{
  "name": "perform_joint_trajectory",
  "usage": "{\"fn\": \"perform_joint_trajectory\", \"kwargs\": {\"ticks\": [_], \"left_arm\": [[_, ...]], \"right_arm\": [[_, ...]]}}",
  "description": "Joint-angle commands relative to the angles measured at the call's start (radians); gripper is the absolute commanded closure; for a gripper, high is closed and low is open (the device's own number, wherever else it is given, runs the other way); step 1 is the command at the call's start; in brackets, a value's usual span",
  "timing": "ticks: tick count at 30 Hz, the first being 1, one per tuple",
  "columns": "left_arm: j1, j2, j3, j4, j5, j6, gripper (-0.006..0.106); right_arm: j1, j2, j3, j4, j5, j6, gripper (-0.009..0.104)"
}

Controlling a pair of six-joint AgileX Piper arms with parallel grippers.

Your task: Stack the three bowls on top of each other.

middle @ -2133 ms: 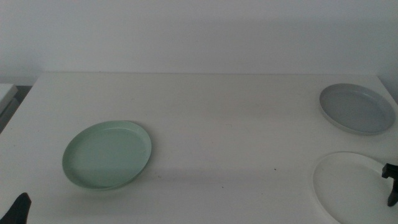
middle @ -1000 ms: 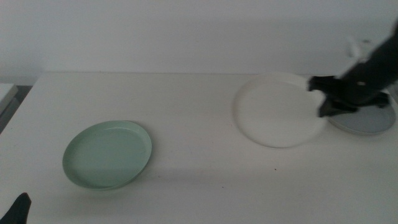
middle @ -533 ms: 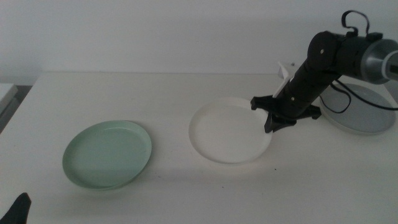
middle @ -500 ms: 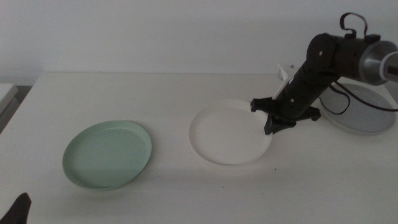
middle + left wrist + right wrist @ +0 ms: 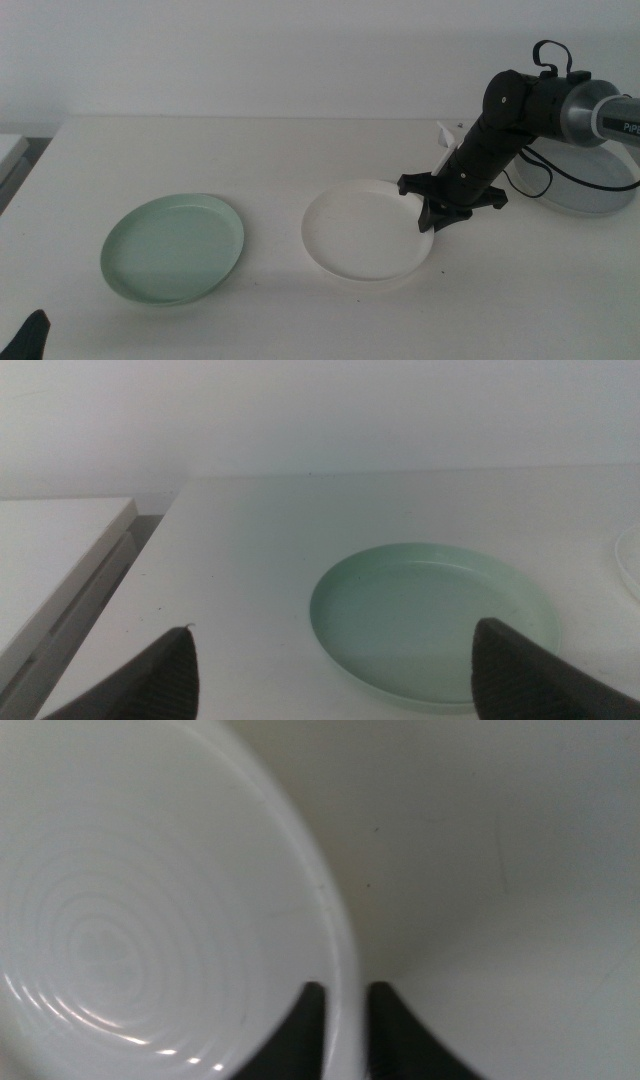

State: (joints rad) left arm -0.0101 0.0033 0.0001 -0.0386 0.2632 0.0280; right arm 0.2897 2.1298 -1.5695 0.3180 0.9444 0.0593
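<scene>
The white bowl [image 5: 362, 238] is at the table's middle, low over or on the surface; which, I cannot tell. My right gripper [image 5: 436, 213] is shut on its right rim, and the right wrist view shows the rim [image 5: 340, 935] pinched between the two jaws of the right gripper [image 5: 346, 997]. The mint green bowl [image 5: 172, 248] lies at the front left, also seen as the green bowl [image 5: 435, 622] ahead of my open left gripper [image 5: 333, 630]. That left gripper [image 5: 30, 335] waits at the bottom left corner. The grey bowl [image 5: 585, 193] sits at the far right, partly behind the right arm.
A lower white surface [image 5: 55, 560] adjoins the table's left edge. A black cable [image 5: 560, 180] loops from the right arm over the grey bowl. A white wall runs behind the table.
My right gripper carried the white bowl from the front right corner, up past the grey bowl, to the table's middle. In the last half second it sank slightly.
</scene>
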Motion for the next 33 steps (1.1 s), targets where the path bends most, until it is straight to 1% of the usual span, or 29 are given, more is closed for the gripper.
{"fn": "perform_joint_trajectory", "kwargs": {"ticks": [1,3,5,7,8,10,13,16,18,21,23,27,31,33], "left_arm": [[0.000,-0.003,0.000,-0.001,-0.013,-0.001,0.007],[0.000,-0.003,0.000,-0.001,-0.013,-0.001,0.007],[0.000,-0.003,0.000,-0.001,-0.013,-0.001,0.007],[0.000,-0.003,0.000,-0.001,-0.013,0.000,0.007],[0.000,-0.003,0.000,-0.001,-0.013,0.000,0.007],[0.000,-0.003,0.000,-0.001,-0.013,0.000,0.007],[0.000,-0.003,0.000,-0.001,-0.013,0.000,0.007],[0.000,-0.003,0.000,-0.001,-0.013,0.000,0.007],[0.000,-0.003,0.000,-0.001,-0.013,0.000,0.007],[0.000,-0.003,0.000,-0.001,-0.013,0.000,0.007],[0.000,-0.003,0.000,-0.001,-0.013,0.000,0.007],[0.000,-0.003,0.000,-0.001,-0.013,-0.002,0.007],[0.000,-0.003,0.000,-0.001,-0.013,-0.002,0.007],[0.000,-0.003,0.000,-0.001,-0.013,-0.002,0.007]], "right_arm": [[0.002,-0.005,-0.006,-0.001,0.000,-0.012,0.079],[0.002,-0.005,-0.006,-0.001,0.000,-0.012,0.064],[0.000,-0.016,-0.006,-0.001,0.002,-0.012,0.047],[-0.010,-0.043,-0.013,-0.001,0.003,-0.018,0.033],[-0.022,-0.062,-0.022,-0.006,0.006,-0.023,0.027],[-0.058,-0.103,-0.058,-0.018,0.016,-0.023,0.021],[-0.141,-0.154,-0.142,-0.047,0.063,-0.023,0.020],[-0.251,-0.158,-0.256,-0.104,0.135,-0.023,0.020],[-0.333,-0.149,-0.307,-0.155,0.137,-0.003,0.020],[-0.439,-0.121,-0.328,-0.187,0.090,-0.003,0.020],[-0.504,-0.085,-0.328,-0.189,0.049,-0.003,0.020],[-0.593,0.004,-0.328,-0.180,0.023,-0.003,0.021],[-0.650,0.099,-0.328,-0.129,-0.017,-0.013,0.026],[-0.659,0.140,-0.328,-0.117,-0.037,-0.020,0.030]]}}
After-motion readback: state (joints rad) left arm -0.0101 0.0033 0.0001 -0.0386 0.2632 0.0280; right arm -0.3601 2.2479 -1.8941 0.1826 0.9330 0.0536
